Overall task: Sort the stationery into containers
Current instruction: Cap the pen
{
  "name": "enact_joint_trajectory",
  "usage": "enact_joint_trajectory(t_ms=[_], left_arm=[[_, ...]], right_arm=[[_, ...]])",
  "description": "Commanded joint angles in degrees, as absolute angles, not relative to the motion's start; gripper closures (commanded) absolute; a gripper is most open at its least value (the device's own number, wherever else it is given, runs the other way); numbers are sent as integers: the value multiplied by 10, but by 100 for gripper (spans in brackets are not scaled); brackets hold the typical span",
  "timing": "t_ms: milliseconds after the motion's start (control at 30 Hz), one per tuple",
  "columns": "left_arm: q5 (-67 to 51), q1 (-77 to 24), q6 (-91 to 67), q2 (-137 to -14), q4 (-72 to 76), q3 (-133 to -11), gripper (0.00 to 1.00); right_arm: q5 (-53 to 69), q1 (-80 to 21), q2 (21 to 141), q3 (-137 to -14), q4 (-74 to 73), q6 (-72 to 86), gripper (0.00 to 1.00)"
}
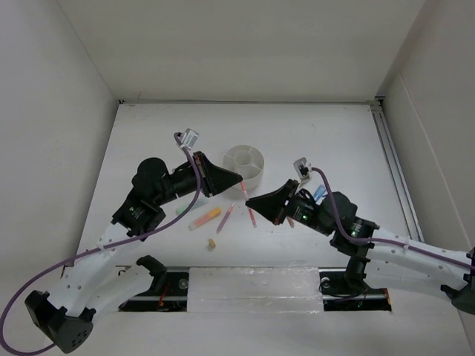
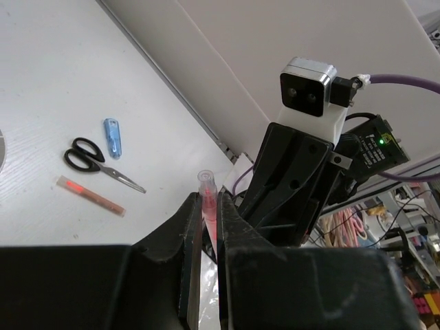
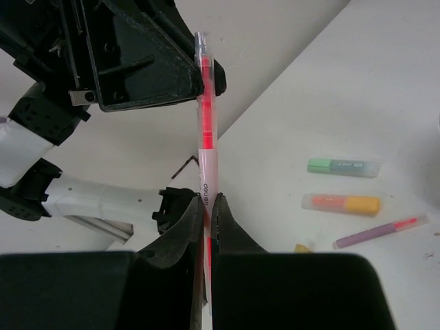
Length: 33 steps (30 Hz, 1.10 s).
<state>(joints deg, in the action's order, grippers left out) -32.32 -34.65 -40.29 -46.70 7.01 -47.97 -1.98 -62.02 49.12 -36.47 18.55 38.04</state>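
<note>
Your two arms fill the near edge of the top view, and they meet over the middle of the white table [image 1: 148, 133]. The left gripper [image 1: 240, 180] reaches in from the left and the right gripper [image 1: 248, 201] from the right, tips almost nose to nose. Both have their jaws pressed tight on the same red pen [image 1: 244, 191], the left at one end and the right around the middle, so it is held off the tabletop between them.

From the right wrist you see the right gripper [image 3: 207, 203] clamping the pen [image 3: 206, 124] around the middle of its barrel. The left gripper's black body grips it near the clear cap end. From the left wrist, the left gripper [image 2: 208, 203] pinches the pen [image 2: 206, 189] with the clear end poking out past the fingers.

The round white organizer [image 1: 248, 172] sits just beyond the meeting point, and nothing shows in the compartments you can see.

Black-handled scissors [image 2: 100, 163] lie flat on the table under the right arm's side. A blue highlighter [image 2: 113, 137] is just beside their handles and a second red pen [image 2: 89, 194] just beside the blades.

On the left arm's side, a green highlighter [image 3: 342, 166] and an orange highlighter [image 3: 342, 203] lie near each other, roughly parallel. A thin pink pen [image 3: 379, 231] is just past the orange one. The small yellowish eraser bit [image 1: 211, 242] is on the table, nearer the arm bases than these.
</note>
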Motion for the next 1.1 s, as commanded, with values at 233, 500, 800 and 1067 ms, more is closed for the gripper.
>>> enact_joint_trajectory(t_ms=[233,500,800,1067], left_arm=[[-288,-344,-367,-454,44,-450,100],[-304,-344,-367,-460,55,-439,100],[-318,-344,-367,-449,75,-433,100],[-337,-344,-373,-449,85,-423,100]], right_arm=[[-52,-620,482,-372,316,402,100],[-40,-625,518,-388,345,408,100],[-57,-625,523,-382,361,408,100],[-68,-625,547,-388,396,408,100]])
